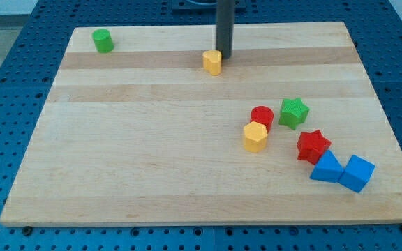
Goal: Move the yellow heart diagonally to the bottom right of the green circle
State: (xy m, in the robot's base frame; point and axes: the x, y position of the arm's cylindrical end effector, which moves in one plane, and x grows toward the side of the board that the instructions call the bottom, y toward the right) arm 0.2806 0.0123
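The yellow heart [213,62] sits near the top middle of the wooden board [152,174]. The green circle [103,40] is at the board's top left corner, far to the left of the heart. My tip [225,55] stands just right of and slightly above the yellow heart, touching or nearly touching its upper right side.
A cluster lies at the right: a red circle [262,116], a yellow hexagon [255,137], a green star [294,111], a red star [313,145], a blue triangle [326,168] and a blue cube [357,173].
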